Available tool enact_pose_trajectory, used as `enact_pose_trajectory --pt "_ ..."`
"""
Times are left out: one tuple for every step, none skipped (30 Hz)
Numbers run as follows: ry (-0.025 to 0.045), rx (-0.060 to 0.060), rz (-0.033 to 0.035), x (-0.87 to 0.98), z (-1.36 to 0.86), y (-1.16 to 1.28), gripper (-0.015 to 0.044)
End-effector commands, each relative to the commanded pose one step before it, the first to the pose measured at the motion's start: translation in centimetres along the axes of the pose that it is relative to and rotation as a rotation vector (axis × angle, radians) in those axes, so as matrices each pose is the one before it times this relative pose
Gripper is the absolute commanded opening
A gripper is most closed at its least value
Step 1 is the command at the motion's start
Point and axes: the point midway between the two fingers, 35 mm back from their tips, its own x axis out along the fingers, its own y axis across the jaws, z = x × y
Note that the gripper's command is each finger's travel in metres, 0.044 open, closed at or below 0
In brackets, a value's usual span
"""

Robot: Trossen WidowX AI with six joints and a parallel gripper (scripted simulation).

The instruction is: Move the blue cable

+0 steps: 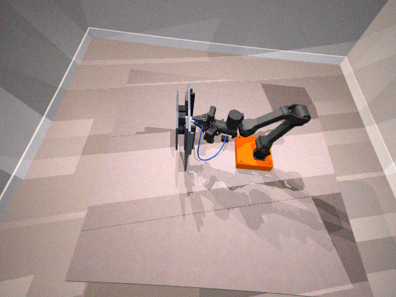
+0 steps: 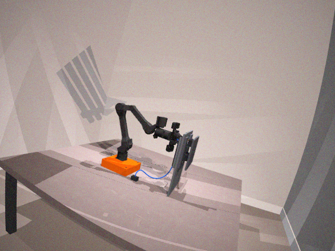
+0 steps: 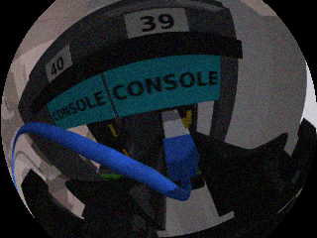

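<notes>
And the pincer [image 1: 198, 120] [image 2: 180, 138] [image 3: 176, 138] is clamped on the blue plug [image 1: 195, 122] [image 3: 180, 156], right up at the rack panel [image 1: 189, 140] [image 2: 177, 167]! The plug sits just below the larger CONSOLE label [image 3: 165, 81], its blue cable [image 1: 198, 145] [image 2: 155, 178] [image 3: 94, 151] looping toward a small black block [image 1: 224, 138] [image 2: 134, 178] on the tabletop [image 1: 143, 242] [image 2: 162, 213].

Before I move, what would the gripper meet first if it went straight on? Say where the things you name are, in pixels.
Probably the upper server's port face, just under the large CONSOLE label [image 3: 165, 84], with the blue plug [image 3: 180, 155] between its fingers leading. The remaining gap is unclear.
</notes>
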Motion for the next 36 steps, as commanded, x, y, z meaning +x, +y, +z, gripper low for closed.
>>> enact_pose_trajectory --pt "0.00091 -0.0014 0.00064 -0.349 -0.093 0.056 0.0000" --pt "0.00000 0.0000 0.00003 -0.034 -0.007 0.001 0.0000" --pt "0.00000 0.0000 0.00005 -0.059 -0.011 0.001 0.0000" --pt "0.00000 0.0000 0.00003 -0.035 -0.006 0.001 0.0000" --pt "0.00000 0.0000 0.00005 -0.059 -0.011 0.001 0.0000" --pt "0.00000 0.0000 0.00003 -0.035 -0.006 0.001 0.0000" --pt "0.00000 0.0000 0.00005 -0.059 -0.011 0.001 0.0000" --pt "0.00000 0.0000 0.00003 -0.035 -0.006 0.001 0.0000" --pt "0.00000 0.0000 0.00005 -0.059 -0.010 0.001 0.0000" --pt "0.00000 0.0000 0.00003 -0.035 -0.006 0.001 0.0000" --pt "0.00000 0.0000 0.00005 -0.060 -0.011 0.001 0.0000" --pt "0.00000 0.0000 0.00003 -0.035 -0.006 0.001 0.0000" --pt "0.00000 0.0000 0.00005 -0.059 -0.012 0.001 0.0000" --pt "0.00000 0.0000 0.00003 -0.035 -0.007 0.001 0.0000" --pt "0.00000 0.0000 0.00005 -0.060 -0.010 0.001 0.0000" --pt "0.00000 0.0000 0.00003 -0.035 -0.006 0.001 0.0000" --pt "0.00000 0.0000 0.00005 -0.060 -0.011 0.001 0.0000" --pt "0.00000 0.0000 0.00003 -0.035 -0.007 0.001 0.0000" --pt "0.00000 0.0000 0.00005 -0.061 -0.006 0.001 0.0000" --pt "0.00000 0.0000 0.00003 -0.036 -0.003 0.001 0.0000" --pt "0.00000 0.0000 0.00005 -0.058 0.002 0.001 0.0000" --pt "0.00000 0.0000 0.00003 -0.034 0.001 0.000 0.0000" --pt "0.00000 0.0000 0.00005 -0.056 0.006 0.001 0.0000" --pt "0.00000 0.0000 0.00003 -0.034 0.004 0.000 0.0000" --pt "0.00000 0.0000 0.00005 -0.058 -0.001 0.001 0.0000" --pt "0.00000 0.0000 0.00003 -0.035 -0.001 0.001 0.0000" --pt "0.00000 0.0000 0.00005 -0.061 -0.001 0.001 0.0000" --pt "0.00000 0.0000 0.00003 -0.036 -0.001 0.001 0.0000" --pt "0.00000 0.0000 0.00005 -0.062 -0.002 0.001 0.0000" --pt "0.00000 0.0000 0.00003 -0.036 -0.001 0.001 0.0000" --pt "0.00000 0.0000 0.00005 -0.061 -0.001 0.001 0.0000" --pt "0.00000 0.0000 0.00003 -0.036 -0.001 0.001 0.0000" --pt "0.00000 0.0000 0.00005 -0.061 -0.001 0.001 0.0000" --pt "0.00000 0.0000 0.00003 -0.036 -0.001 0.000 0.0000" --pt "0.00000 0.0000 0.00005 -0.061 -0.001 0.001 0.0000" --pt "0.00000 0.0000 0.00003 -0.036 -0.001 0.000 0.0000"
